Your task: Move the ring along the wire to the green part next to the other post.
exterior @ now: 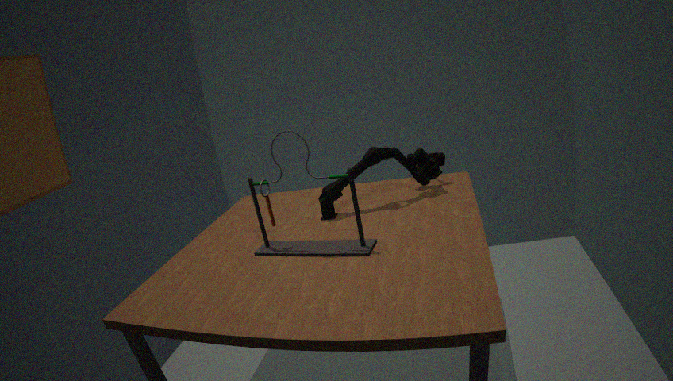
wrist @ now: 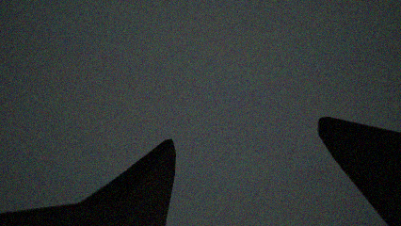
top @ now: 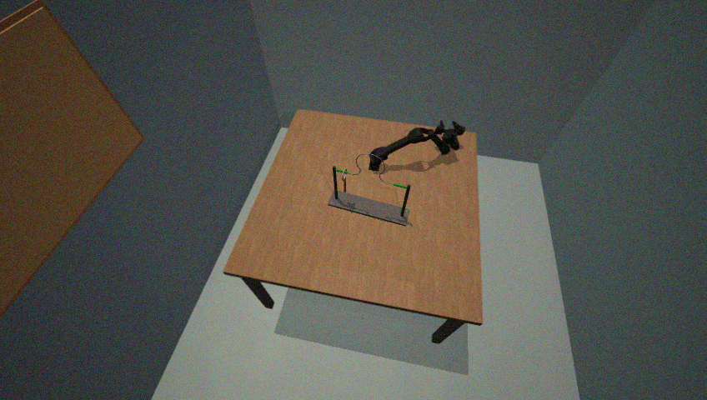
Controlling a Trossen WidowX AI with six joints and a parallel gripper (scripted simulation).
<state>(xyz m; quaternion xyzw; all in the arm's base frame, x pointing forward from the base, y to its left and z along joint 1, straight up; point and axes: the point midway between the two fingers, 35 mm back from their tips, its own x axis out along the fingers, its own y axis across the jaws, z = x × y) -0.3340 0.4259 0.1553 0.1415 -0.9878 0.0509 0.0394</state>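
Note:
The ring [top: 343, 174] [exterior: 260, 188] hangs on the left green part [top: 338, 170] [exterior: 256, 182] of the wire, beside the left post [top: 335, 184] [exterior: 259, 212]. Its orange handle [top: 344, 185] [exterior: 270, 210] points down, above the base. The thin grey wire [exterior: 289, 131] arches up between the green parts. The right green part [top: 400, 186] [exterior: 338, 176] meets the right post [top: 405, 200] [exterior: 357, 209] and bears no ring. My gripper [top: 447, 124] [wrist: 244, 136] is open and empty, far from the ring, towards the table's back right corner. The wrist view shows only the two fingers and a wall.
The grey base plate [top: 372, 207] [exterior: 313, 248] carries both posts and stands on the wooden table [top: 357, 257] [exterior: 306, 292]. The arm [top: 397, 144] [exterior: 361, 165] rises from its mount behind the wire and reaches to the right. A brown panel [top: 59, 138] [exterior: 28, 136] is at the far left.

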